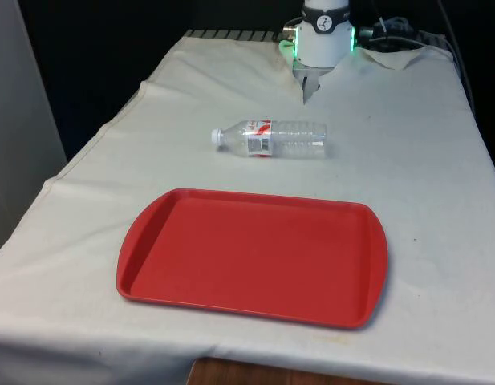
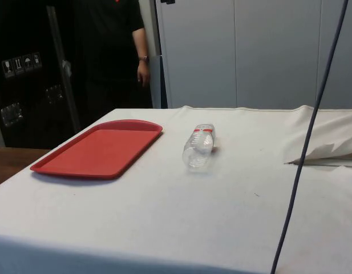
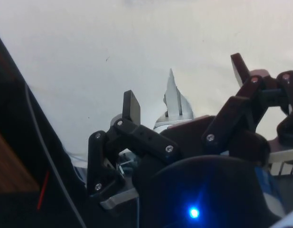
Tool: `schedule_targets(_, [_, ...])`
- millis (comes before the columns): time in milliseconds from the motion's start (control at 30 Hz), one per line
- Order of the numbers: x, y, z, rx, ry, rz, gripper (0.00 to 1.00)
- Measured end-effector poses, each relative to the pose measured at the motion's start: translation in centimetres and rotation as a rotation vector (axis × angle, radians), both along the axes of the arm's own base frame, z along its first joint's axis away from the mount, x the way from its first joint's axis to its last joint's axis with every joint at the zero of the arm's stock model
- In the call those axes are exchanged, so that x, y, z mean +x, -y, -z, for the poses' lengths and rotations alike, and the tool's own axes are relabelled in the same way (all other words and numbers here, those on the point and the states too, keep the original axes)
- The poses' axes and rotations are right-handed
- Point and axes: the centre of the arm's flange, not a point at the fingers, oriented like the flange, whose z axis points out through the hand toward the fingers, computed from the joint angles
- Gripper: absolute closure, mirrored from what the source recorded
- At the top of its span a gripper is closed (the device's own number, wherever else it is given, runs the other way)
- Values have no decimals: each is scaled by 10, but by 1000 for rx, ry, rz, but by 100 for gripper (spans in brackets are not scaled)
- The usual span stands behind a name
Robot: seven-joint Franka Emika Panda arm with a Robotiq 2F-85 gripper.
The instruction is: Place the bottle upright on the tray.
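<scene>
A clear plastic water bottle with a white cap and a red-and-white label (image 1: 269,139) is lying on its side on the white cloth-covered table (image 1: 423,176), its cap pointing toward the front view's left. It is resting just beyond the far long edge of the flat red plastic tray with rounded corners (image 1: 255,257), near it but not touching, and the tray is carrying nothing. In the side view the bottle (image 2: 198,148) is lying beside the tray (image 2: 101,149), its base toward the camera. The white arm is standing at the table's far end, well back from the bottle and lifted off the cloth. In the wrist view the black two-finger gripper (image 3: 186,102) is spreading its fingers (image 3: 131,107) wide apart, gripping nothing. A person in dark clothing (image 2: 116,51) is standing behind the tray in the side view, one hand hanging down.
</scene>
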Motion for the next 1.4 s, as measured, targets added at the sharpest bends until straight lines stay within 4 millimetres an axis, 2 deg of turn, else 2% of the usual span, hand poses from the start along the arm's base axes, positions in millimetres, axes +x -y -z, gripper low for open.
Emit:
schedule_targets(767, [-46, 3, 10, 5, -26, 21, 0])
schedule_targets(1067, [-57, 2, 21, 8, -44, 62, 0])
schedule_targets(1400, [-59, 1, 37, 5, -59, 122, 0])
